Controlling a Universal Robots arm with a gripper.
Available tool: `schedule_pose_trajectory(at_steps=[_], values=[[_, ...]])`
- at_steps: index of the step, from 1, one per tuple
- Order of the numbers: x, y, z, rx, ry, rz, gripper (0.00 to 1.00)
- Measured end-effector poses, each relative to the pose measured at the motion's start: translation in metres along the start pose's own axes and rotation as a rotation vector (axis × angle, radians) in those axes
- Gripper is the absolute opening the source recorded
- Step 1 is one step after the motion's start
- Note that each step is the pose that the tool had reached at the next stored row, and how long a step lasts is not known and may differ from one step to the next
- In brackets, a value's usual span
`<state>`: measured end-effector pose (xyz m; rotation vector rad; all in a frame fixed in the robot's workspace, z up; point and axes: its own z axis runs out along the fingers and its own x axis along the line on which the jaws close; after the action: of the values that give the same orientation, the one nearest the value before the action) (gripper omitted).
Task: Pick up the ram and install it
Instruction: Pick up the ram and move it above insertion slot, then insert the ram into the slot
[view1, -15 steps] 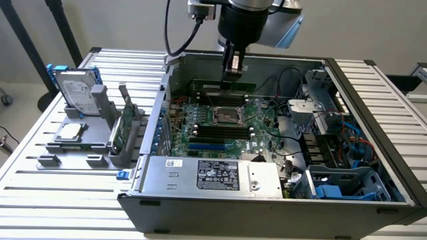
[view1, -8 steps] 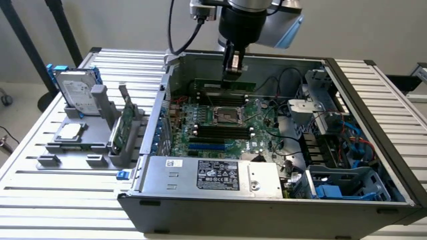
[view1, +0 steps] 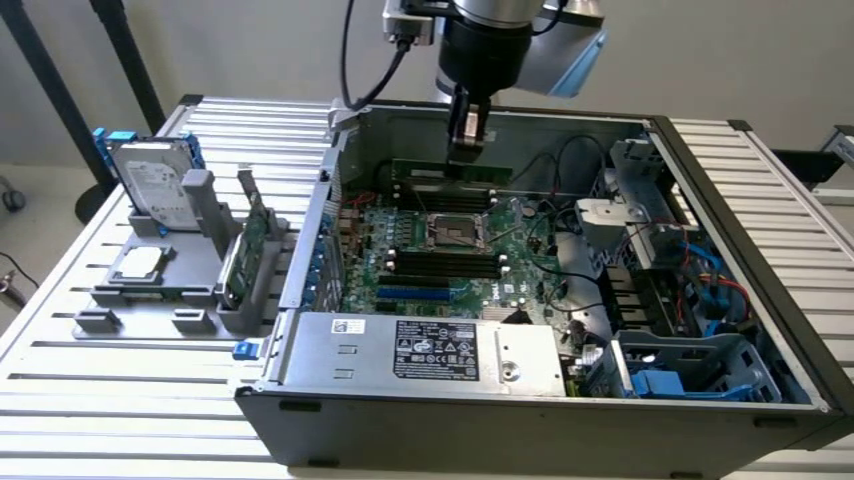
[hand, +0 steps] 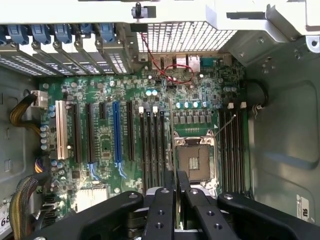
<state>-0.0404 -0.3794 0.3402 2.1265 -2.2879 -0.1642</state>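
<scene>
table (view1: 120, 390), lower left of frame: ribbed aluminium slats, brushed, dull sheen. 
pc case (view1: 534, 425), bottom centre: dark grey painted sheet metal outside, matt; bare silvery steel inside. 
psu (view1: 427, 350), lower centre: bare smooth metal w/ paper label. 
motherboard (view1: 441, 255), centre: green PCB, semi-gloss lacquer. 
cpu socket (view1: 461, 230): shiny metal frame. 
ram (view1: 447, 172), upper centre: green board, matt black chips. 
gripper (view1: 465, 150): fingers (hand: 160, 215) black, matt, smooth, w/ screw holes. 
holder (view1: 200, 250), left: grey matt plastic. 
hard drive (view1: 150, 185), upper left: bright smooth metal lid, white label, blue plastic rails. 
drive cage (view1: 694, 365), lower right: blue & grey plastic, slight gloss.
</scene>
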Motion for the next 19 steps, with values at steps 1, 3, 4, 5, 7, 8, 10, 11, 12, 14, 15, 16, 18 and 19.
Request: schedule_pose_trajectory(at_steps=[1, 3, 4, 5, 7, 8, 10, 11, 12, 14, 15, 16, 18, 19], values=[[-0.0004, -0.0002, 0.0006, 0.0027, 0.0007, 0.002, 0.14], [-0.001, -0.0005, 0.0021, 0.0084, 0.0017, 0.006, 0.14], [-0.0013, -0.0006, 0.0028, 0.0109, 0.0026, 0.008, 0.14], [-0.0015, -0.0006, 0.0037, 0.0127, 0.0043, 0.009, 0.14], [-0.0015, -0.0007, 0.0041, 0.0132, 0.0069, 0.01, 0.14], [-0.0015, -0.0007, 0.0041, 0.0132, 0.0069, 0.01, 0.14], [-0.0015, -0.0007, 0.0042, 0.0132, 0.0069, 0.01, 0.14], [-0.0015, -0.0007, 0.0042, 0.0132, 0.0069, 0.01, 0.14], [-0.0015, -0.0007, 0.0042, 0.0132, 0.0069, 0.01, 0.14], [-0.0015, -0.0007, 0.0042, 0.0132, 0.0069, 0.01, 0.14], [-0.0015, -0.0007, 0.0042, 0.0132, 0.0069, 0.01, 0.14], [-0.0015, -0.0007, 0.0042, 0.0132, 0.0069, 0.01, 0.14], [-0.0015, -0.0007, 0.0042, 0.0132, 0.0069, 0.01, 0.14], [-0.0015, -0.0007, 0.0042, 0.0132, 0.0069, 0.01, 0.14]])
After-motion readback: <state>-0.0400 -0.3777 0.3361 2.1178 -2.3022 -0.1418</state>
